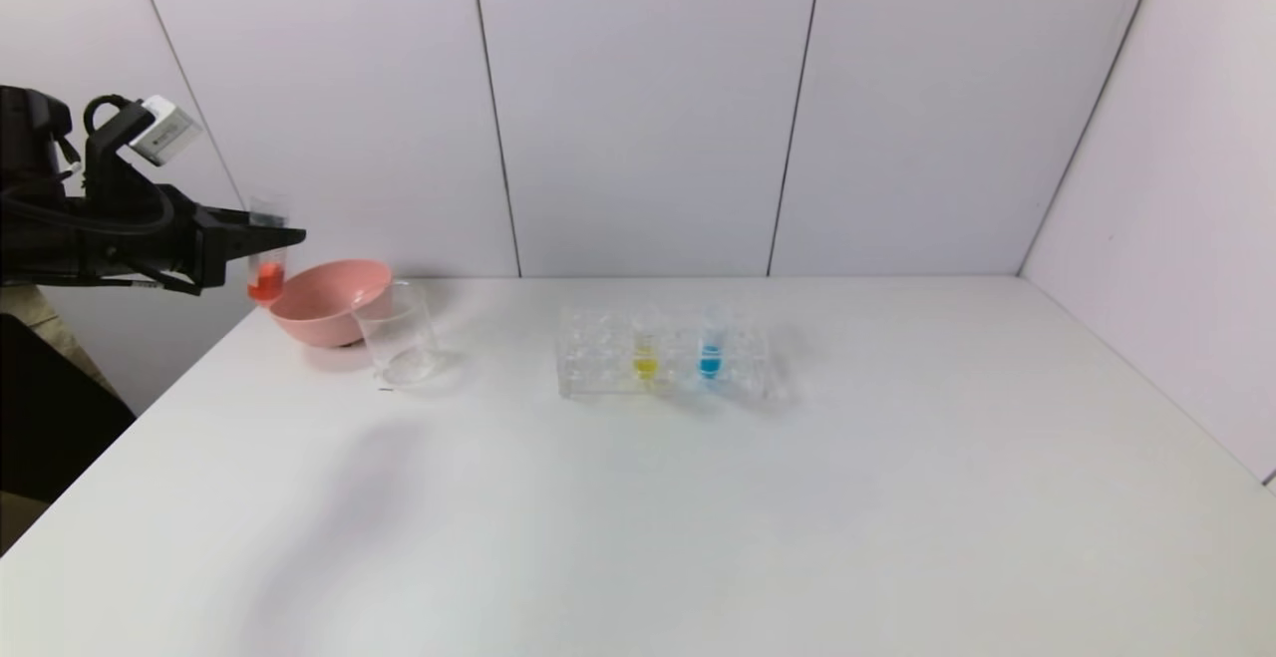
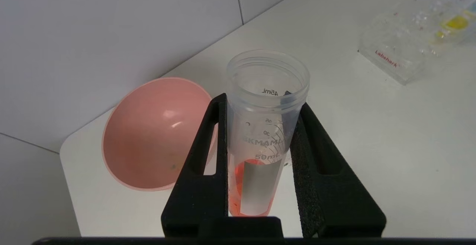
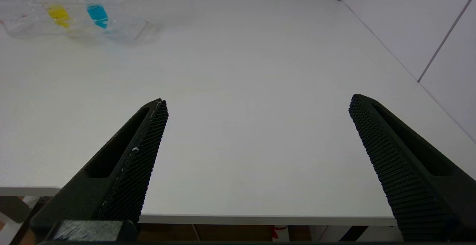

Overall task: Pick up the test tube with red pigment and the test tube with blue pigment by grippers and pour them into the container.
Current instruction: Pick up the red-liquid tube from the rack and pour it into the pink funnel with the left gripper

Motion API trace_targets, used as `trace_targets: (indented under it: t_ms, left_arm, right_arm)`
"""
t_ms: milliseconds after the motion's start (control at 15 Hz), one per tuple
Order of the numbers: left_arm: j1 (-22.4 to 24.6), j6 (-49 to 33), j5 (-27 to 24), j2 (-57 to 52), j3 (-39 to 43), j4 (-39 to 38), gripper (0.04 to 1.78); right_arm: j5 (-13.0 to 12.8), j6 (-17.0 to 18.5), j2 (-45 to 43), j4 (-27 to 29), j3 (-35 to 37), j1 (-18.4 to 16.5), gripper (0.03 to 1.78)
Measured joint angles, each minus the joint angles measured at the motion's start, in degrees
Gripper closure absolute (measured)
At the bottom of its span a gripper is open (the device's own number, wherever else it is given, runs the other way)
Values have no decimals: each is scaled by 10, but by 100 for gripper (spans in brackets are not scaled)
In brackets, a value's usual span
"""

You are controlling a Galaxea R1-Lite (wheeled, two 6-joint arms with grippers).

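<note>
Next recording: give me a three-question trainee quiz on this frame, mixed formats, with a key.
1. True or false: the left end effector grips the test tube with red pigment.
2. Which tubes stand in the clear rack? A) red and blue B) yellow and blue C) only blue
3. Fill in: the glass container stands beside the pink ____.

Key: 1 true; 2 B, the yellow tube and the test tube with blue pigment; 3 bowl. The right end effector hangs open near the table's front edge.

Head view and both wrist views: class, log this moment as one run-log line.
left claw: shut on red tube, upright beside pink bowl | right claw: open, idle | blue tube: in rack | beaker: unfilled
</note>
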Motion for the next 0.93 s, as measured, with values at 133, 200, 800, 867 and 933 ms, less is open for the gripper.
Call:
trace_targets:
  t_ms: [133,200,800,867,933]
  left_arm:
    - [0,79,0,12,-31,57,131]
    - [0,115,1,20,-46,80,131]
    - [-3,337,11,92,-180,266,131]
    - [-3,351,16,100,-196,283,131]
    - [-4,365,24,107,-213,304,131]
  right_arm:
    - [0,0,0,0,0,0,4]
    - [0,0,0,0,0,0,4]
    - [0,0,0,0,0,0,4]
    - [0,0,0,0,0,0,4]
    - [0,0,0,0,0,0,4]
